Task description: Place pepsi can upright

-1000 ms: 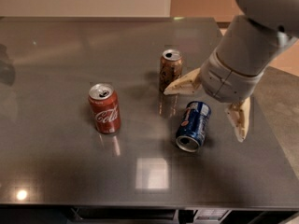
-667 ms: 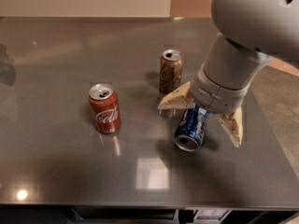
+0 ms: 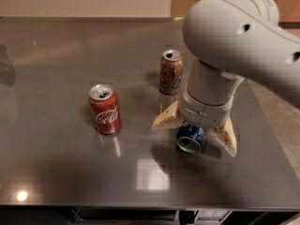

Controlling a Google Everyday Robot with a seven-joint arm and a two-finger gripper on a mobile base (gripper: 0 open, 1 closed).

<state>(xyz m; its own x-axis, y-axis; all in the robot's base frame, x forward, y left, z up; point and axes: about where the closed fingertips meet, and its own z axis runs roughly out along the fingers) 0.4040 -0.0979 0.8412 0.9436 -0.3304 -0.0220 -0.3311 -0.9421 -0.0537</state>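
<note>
While the pepsi can [image 3: 190, 139] lies on its side on the worktop [image 3: 65, 55], its silver round end faces the camera and its blue body runs back under the arm's wrist. Only that near end and a short stretch of blue wall show; the wrist covers the rest.

Claw [image 3: 193, 137]: directly above the pepsi can, pointing down at the worktop, fingers spread apart and straddling the can. One tan finger [image 3: 165, 121] stands on the side of the pepsi can toward the Coca-Cola can, the other on the opposite side. Both tips splay outward and reach down to the worktop or just above it, clear of the can. Whether the inner faces of the fingers touch the can: cannot tell. The can is not lifted.

Arm [image 3: 234, 36]: a bulky pale grey shell, rising from the claw behind the pepsi can and bending off to the far side from the Coca-Cola can.

Brown-orange can [image 3: 170, 72]: upright, behind the pepsi can, near it but apart, just beside the wrist.

Coca-Cola can [image 3: 105, 109]: upright, red, top opened, well apart from the pepsi can, on the side of the first finger.

Worktop is dark grey and glossy; a bright square glare patch [image 3: 151, 175] sits in front of the pepsi can, nearer the camera.
</note>
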